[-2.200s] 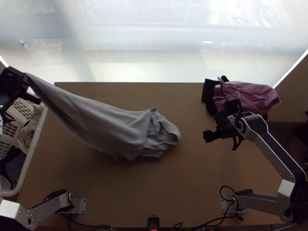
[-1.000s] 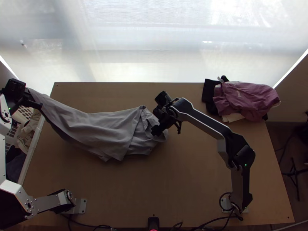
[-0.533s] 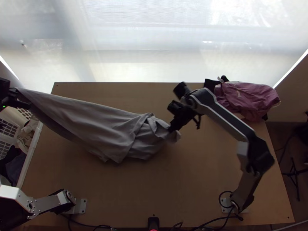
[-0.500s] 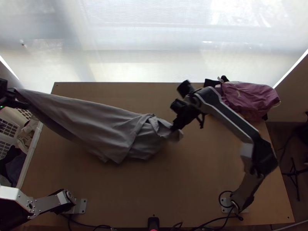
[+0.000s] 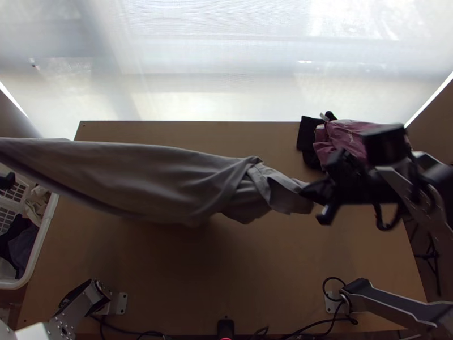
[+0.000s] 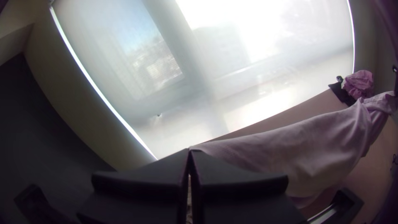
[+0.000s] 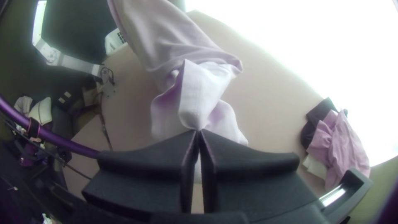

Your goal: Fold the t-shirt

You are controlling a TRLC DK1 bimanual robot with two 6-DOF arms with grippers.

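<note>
The left gripper [image 5: 7, 181] and right gripper [image 5: 307, 191] clench opposite ends of a grey t-shirt [image 5: 164, 178]. It stretches, creased, over the wooden table [image 5: 255, 272]

Right hand [image 5: 313, 192] farther right than just before, t-shirt [image 5: 153, 175] more stretched

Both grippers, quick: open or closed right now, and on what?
Left gripper: closed, holding the t-shirt.
Right gripper: closed, holding the t-shirt's other end.
</note>
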